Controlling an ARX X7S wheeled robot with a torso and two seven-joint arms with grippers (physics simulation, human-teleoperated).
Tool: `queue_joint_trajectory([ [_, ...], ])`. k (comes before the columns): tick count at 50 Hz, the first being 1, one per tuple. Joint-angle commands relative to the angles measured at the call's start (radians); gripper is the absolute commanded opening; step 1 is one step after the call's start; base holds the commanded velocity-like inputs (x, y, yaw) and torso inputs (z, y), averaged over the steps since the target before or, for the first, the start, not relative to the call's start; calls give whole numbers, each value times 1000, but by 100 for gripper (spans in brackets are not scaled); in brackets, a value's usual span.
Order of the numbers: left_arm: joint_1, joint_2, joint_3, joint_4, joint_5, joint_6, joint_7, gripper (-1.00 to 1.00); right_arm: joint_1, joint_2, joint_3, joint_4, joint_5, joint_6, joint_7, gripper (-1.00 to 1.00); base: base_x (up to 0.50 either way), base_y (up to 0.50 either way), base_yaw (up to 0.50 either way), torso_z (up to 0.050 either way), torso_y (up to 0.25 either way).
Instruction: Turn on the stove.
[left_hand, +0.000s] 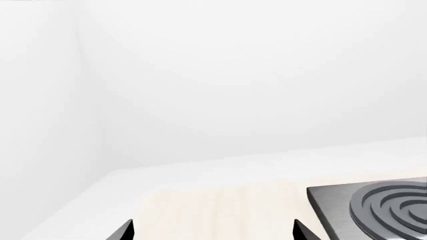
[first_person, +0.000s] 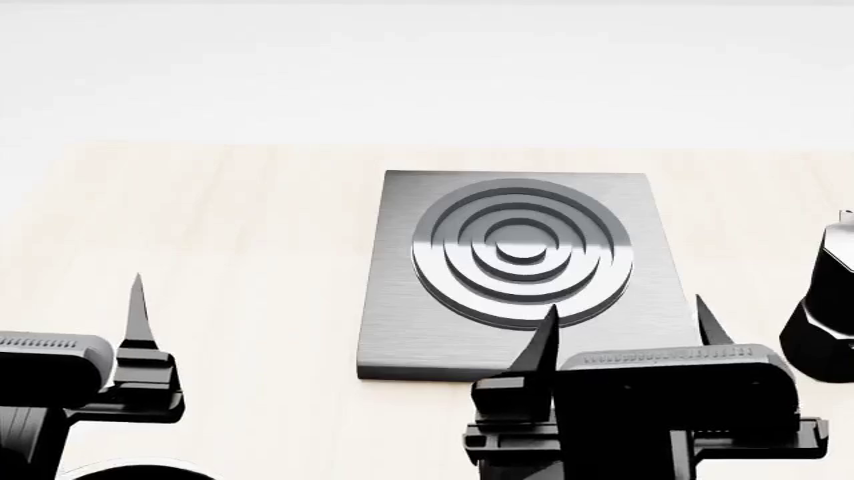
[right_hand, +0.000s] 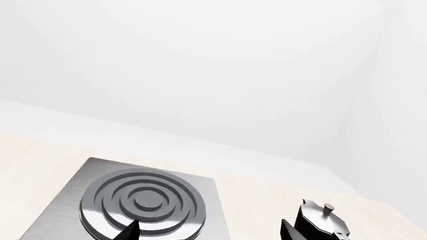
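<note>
Pale wood-grain counter (first_person: 214, 230) with a white wall behind, nothing else in the background. No readable brand, label or writing on any item.

Right gripper (first_person: 625, 335): hovers low at the near edge of the stove (first_person: 400, 300), fingers pointing forward and away from the robot, roughly level. Jaws wide apart, nothing between them. In the head view one fingertip overlaps the near rim of the burner (first_person: 521, 250), the other sits just past the plate's right edge. Right wrist view confirms it: burner ahead of one tip, moka pot (right_hand: 323, 222) ahead of the other, with bare counter in the gap.

Left gripper (left_hand: 212, 231): well off to the left of the stove, same forward-pointing pose. Only one finger shows in the head view; the left wrist view shows both tips wide apart, empty, over bare counter. Stove corner sits ahead and to that gripper's right.

Stove: flat square brushed-metal plate lying flush on the counter, edges about square to the robot, no clear long axis. Burner rings face straight up, centred toward the far half of the plate. Directly ahead of the right gripper, close. Knob not visible in any view; can't tell where it is.

Moka pot: black, upright, right of the right gripper, apart from the stove, cut off by the frame edge in the head view.
</note>
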Motion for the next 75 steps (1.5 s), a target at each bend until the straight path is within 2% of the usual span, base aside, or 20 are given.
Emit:
queue_joint_trajectory([
  [1, -1, -3, 0, 22, -7, -14, -6, 100, 2, 2, -1, -24, 0, -1, 9, 100, 0, 0, 0, 0, 0],
  [75, -6, -33, -18, 225, -74, -111, -42, 100, 58, 22, -10, -200, 29, 110, 84, 100, 0, 0, 0, 0, 0],
])
